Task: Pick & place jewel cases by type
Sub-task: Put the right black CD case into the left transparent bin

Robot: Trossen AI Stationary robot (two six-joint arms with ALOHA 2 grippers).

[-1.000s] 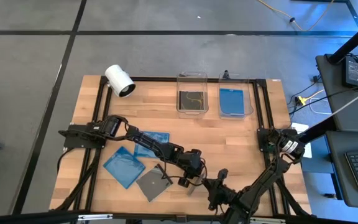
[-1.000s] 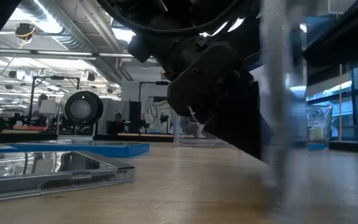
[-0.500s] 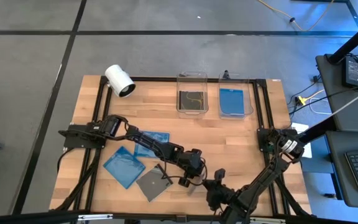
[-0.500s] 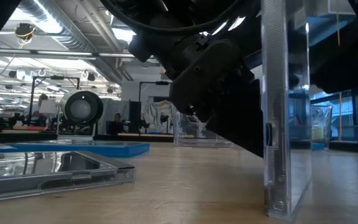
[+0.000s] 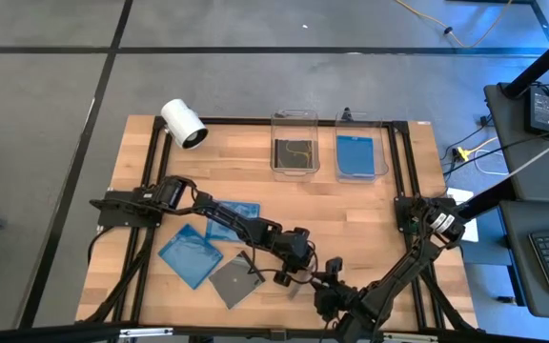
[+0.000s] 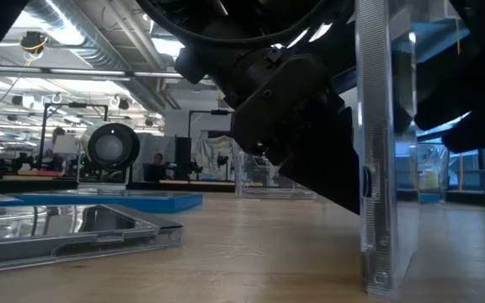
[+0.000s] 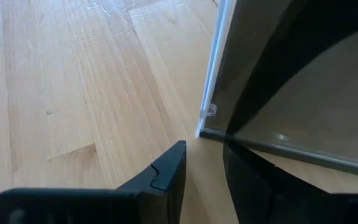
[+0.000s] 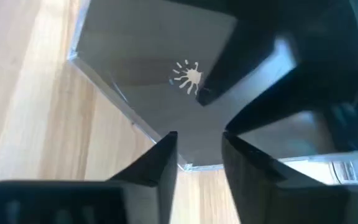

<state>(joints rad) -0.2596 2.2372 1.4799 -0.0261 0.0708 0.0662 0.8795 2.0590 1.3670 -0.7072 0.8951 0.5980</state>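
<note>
A clear grey jewel case [image 6: 384,126] stands upright on one edge near the table's front edge. My left gripper [image 7: 204,149] is shut on it, reaching in from the left [image 5: 295,272]. My right gripper [image 8: 199,149] comes from the right [image 5: 324,286] with its fingers apart, and a corner of the same case [image 8: 185,165] sits in the gap. Two blue jewel cases [image 5: 191,255] [image 5: 233,217] and a dark grey one [image 5: 234,282] lie flat on the wood to the left. My left gripper pinches the standing case between its two fingers at a lower corner [image 7: 205,127]. The fingers slant down from the table's left. The case stands upright with its lower edge [image 6: 386,282] on the table. My right gripper: I cannot tell whether its fingers touch the case's corner.
At the back stand two clear bins, one with a dark case [image 5: 294,145] and one with a blue case [image 5: 360,148]. A white cylindrical camera [image 5: 183,124] lies at the back left. Bare wood lies between the bins and the arms.
The standing case was blurred with motion a second ago; it now stands still and upright on its edge. My right gripper has rolled at the wrist and shifted slightly toward the table's left, closer to the case.
</note>
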